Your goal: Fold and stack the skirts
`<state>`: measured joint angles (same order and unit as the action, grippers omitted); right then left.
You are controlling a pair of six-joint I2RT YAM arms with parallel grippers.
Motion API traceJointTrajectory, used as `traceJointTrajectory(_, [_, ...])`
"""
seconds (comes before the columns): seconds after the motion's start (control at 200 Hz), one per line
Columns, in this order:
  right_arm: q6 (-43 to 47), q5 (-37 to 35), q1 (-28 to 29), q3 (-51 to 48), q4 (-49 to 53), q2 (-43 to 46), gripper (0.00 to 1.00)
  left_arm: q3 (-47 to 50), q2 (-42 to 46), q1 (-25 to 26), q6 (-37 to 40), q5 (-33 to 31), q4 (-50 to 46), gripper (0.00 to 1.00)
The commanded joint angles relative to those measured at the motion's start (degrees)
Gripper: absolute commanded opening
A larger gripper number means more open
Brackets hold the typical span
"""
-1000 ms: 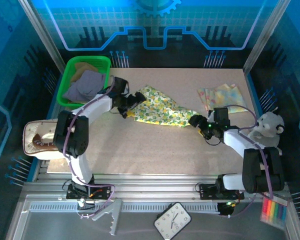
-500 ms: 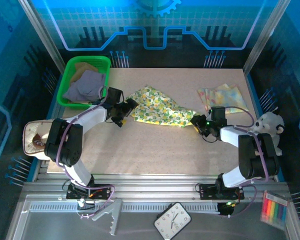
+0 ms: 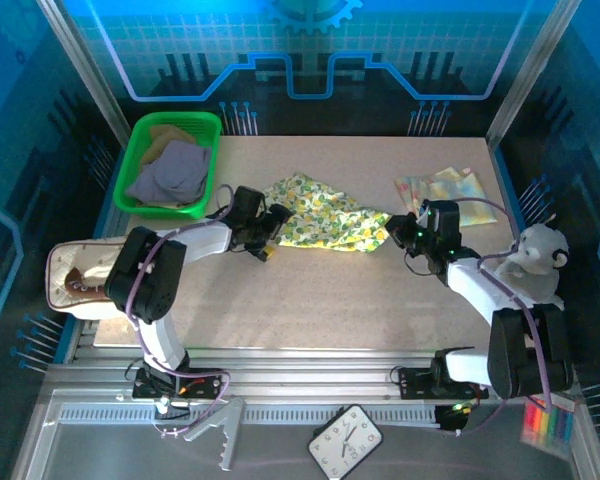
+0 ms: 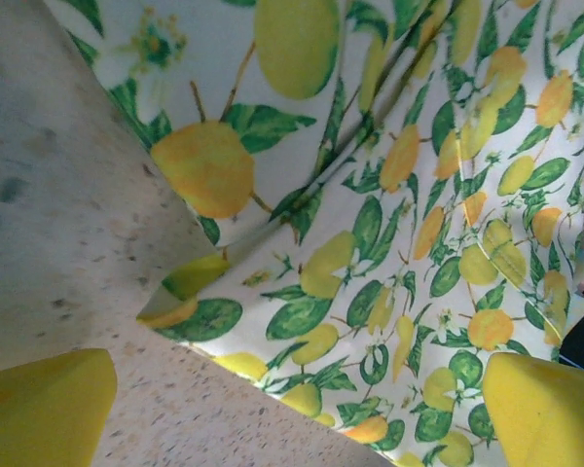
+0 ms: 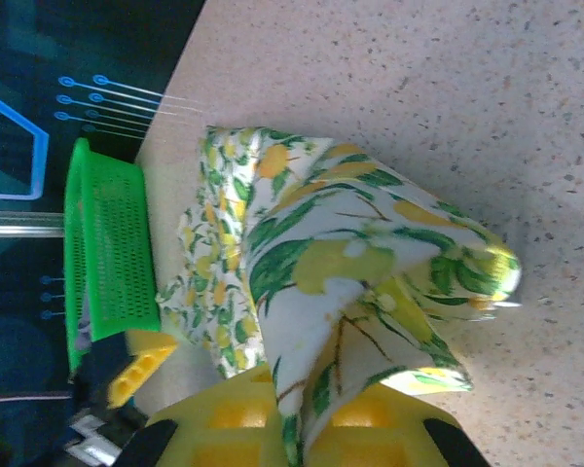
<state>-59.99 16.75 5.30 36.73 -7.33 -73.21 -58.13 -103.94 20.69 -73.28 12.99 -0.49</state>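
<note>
Pinching crumpled lemon-print skirt | right jaws clamped on it | left jaws spread apart

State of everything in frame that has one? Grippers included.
Lemon skirt, unfolded, rumpled on table.
Purple skirt, bunched in basket.
Olive skirt, in basket, partly under purple skirt.
Pastel cloth, folded flat.
Left gripper, open over lemon skirt's edge.
Right gripper, shut on lemon skirt.

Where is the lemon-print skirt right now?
In the top view, the lemon-print skirt lies on the table toward its far edge, between the green basket on its left and the folded pastel cloth on its right.
</note>
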Motion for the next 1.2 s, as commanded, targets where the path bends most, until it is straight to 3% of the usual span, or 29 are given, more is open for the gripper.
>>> traceJointTrajectory(0.0, [-1.7,0.0,0.9,2.4,2.9,1.8,0.00,0.0,-2.7,1.7,-5.0,1.8,5.0,0.96])
traceJointTrajectory(0.345, [-2.1,-0.4,1.3,1.7,3.8,3.8,0.00,-1.1,-6.0,4.1,-9.5,1.5,9.3,0.63])
traceJointTrajectory(0.535, [-2.8,-0.5,1.3,0.9,3.3,4.1,0.00,-0.7,-3.8,4.0,-7.3,-1.1,7.3,0.35])
traceJointTrajectory(0.855, [-2.4,-1.7,1.2,1.5,4.7,6.9,0.00,0.0,2.1,3.1,-2.3,-6.0,4.2,0.00])
traceJointTrajectory(1.03, [-0.5,-1.2,0.7,5.3,5.7,10.4,0.00,-4.5,12.3,2.7,7.4,-9.2,-4.7,0.00])
traceJointTrajectory(1.195, [-0.4,2.7,-0.9,14.1,4.0,11.7,0.00,-16.4,21.4,2.2,23.8,-13.2,-14.2,0.00])
